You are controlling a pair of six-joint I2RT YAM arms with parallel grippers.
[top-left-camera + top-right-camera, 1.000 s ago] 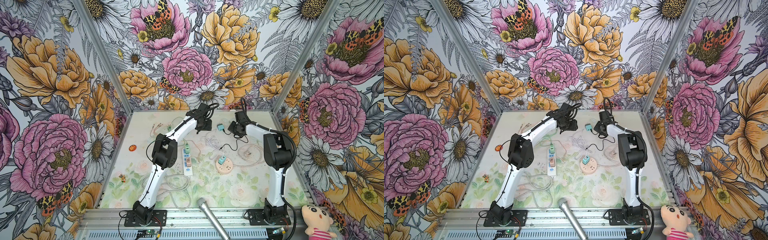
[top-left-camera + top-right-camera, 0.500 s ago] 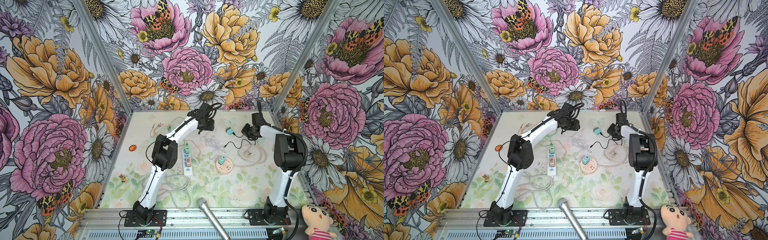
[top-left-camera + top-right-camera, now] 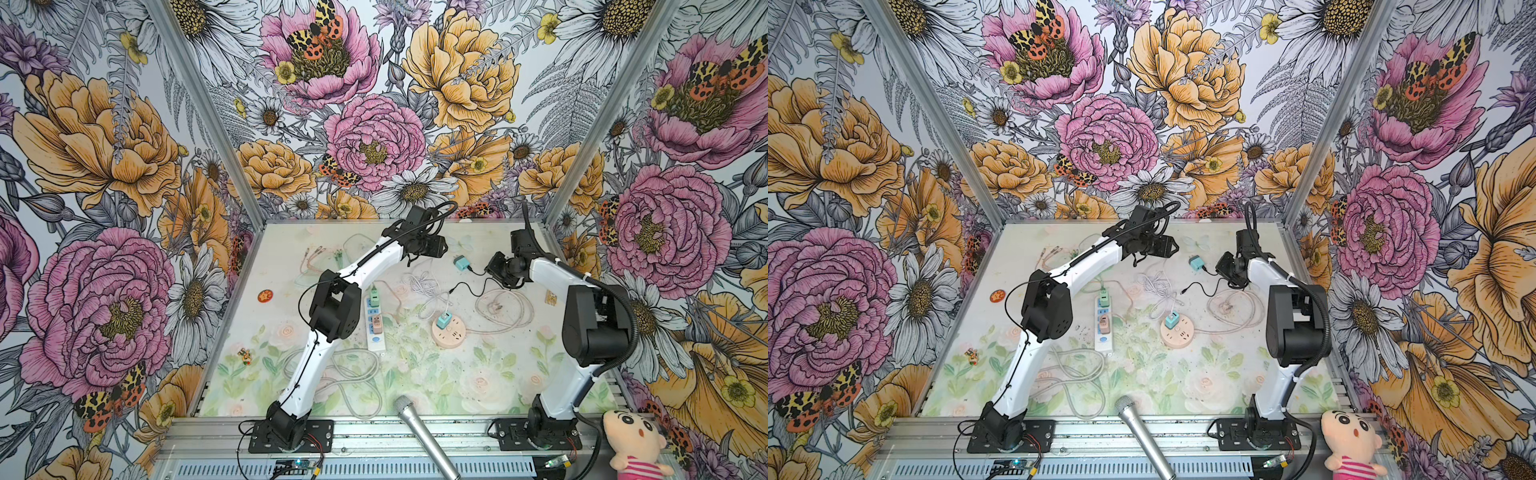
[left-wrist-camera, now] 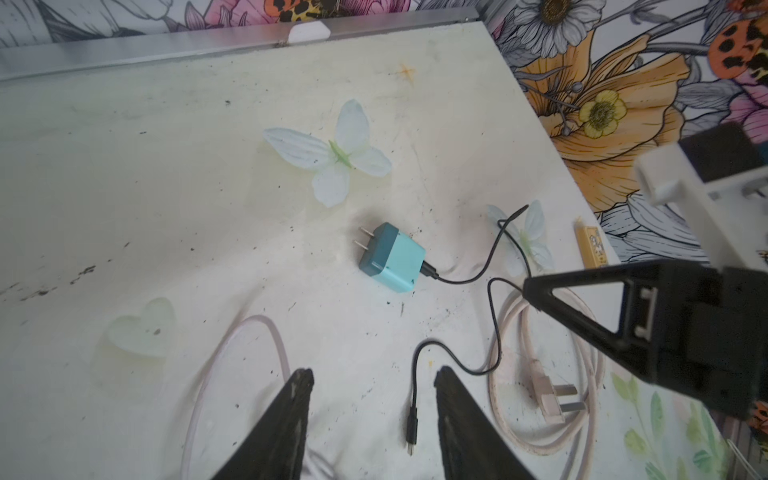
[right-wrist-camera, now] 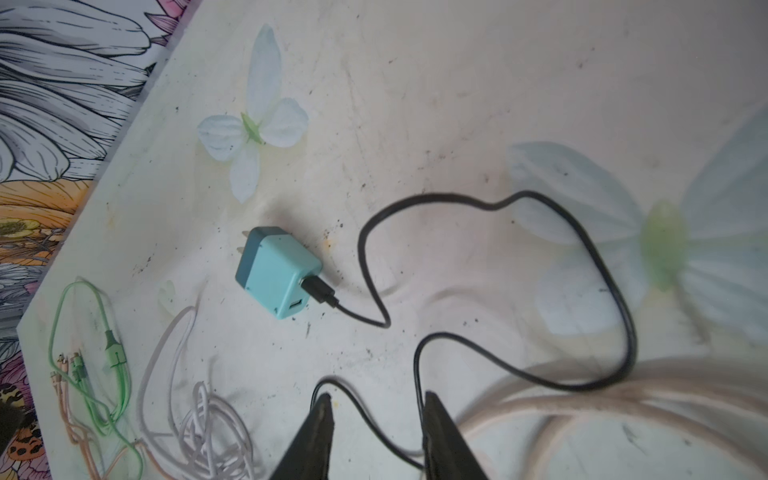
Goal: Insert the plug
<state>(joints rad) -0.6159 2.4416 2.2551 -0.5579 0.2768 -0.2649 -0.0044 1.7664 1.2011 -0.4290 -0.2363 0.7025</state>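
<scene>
While loose on the table [image 4: 166,166], teal plug [image 4: 392,262] between open left hand [image 4: 370,374] and open right hand [image 5: 378,397]

left arm [image 3: 309,357] and right arm [image 3: 567,388]: white shells [image 3: 374,257], black joint housings [image 3: 334,309], black ribbed conduit [image 3: 633,328]; red-black wires [image 3: 316,451] beside the left base plate [image 3: 322,434].

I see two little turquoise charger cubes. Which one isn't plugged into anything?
The loose charger lying on its side, prongs bare, with a black cable in it. The other charger stands plugged into the round pink socket.
</scene>
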